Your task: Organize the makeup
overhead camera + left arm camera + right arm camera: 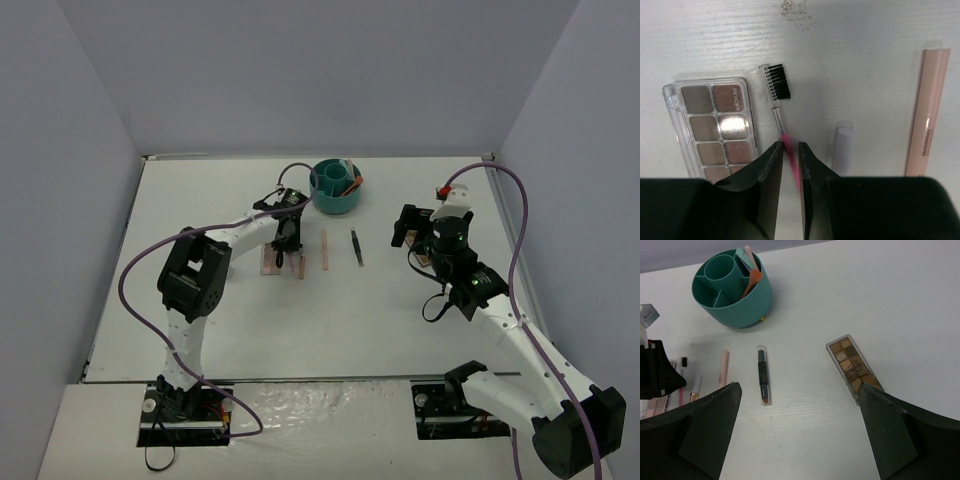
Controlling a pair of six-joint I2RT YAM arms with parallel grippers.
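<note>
My left gripper (790, 146) is down at the table, its jaws closed to a narrow gap on the pink handle of a brow brush stick (777, 107). A clear palette of brown shades (715, 125) lies just left of it, a lilac stick (844, 147) and a peach stick (927, 112) to its right. My right gripper (797, 435) is wide open and empty above the table. A second brown palette (854, 367) lies by its right finger, and a dark stick (762, 375) lies ahead on the left. In the top view the left gripper (287, 243) is beside the palette (270, 262).
The round teal divided cup (335, 186) stands behind the items and holds a few sticks and an orange brush; it also shows in the right wrist view (732, 287). The peach stick (324, 250) and the dark stick (356, 247) lie between the arms.
</note>
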